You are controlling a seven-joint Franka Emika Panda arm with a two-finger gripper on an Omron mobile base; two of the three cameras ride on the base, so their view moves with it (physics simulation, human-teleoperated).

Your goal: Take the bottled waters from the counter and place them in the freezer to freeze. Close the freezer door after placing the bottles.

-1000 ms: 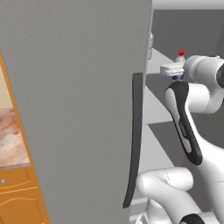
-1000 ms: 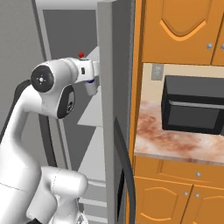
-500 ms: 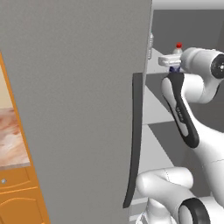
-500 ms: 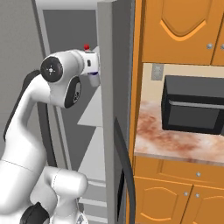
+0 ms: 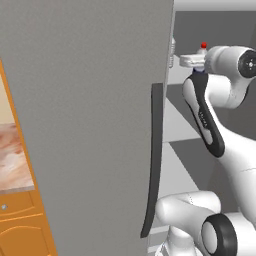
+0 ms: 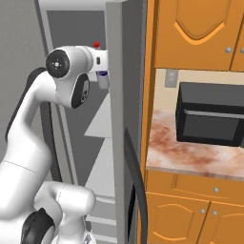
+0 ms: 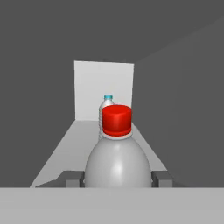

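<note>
The jaws held the clear, red-capped plastic bottle (image 7: 116,164) inside the grey freezer (image 7: 183,87). The light-blue-capped bottle (image 7: 106,103) already stood on its white shelf (image 7: 65,146). Remaining: release the bottle and close the tall grey freezer door (image 5: 85,120).

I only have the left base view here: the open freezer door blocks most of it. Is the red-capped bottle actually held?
Observer: Yes. In the hand view the gripper is shut on the red-capped bottle.
Operator: Where's the other bottle?
Observer: The light-blue-capped bottle stands upright on a freezer shelf, beyond the held one.
Operator: Anything left on the counter?
Observer: The right base view shows a black microwave on the counter; no bottles there.
</note>
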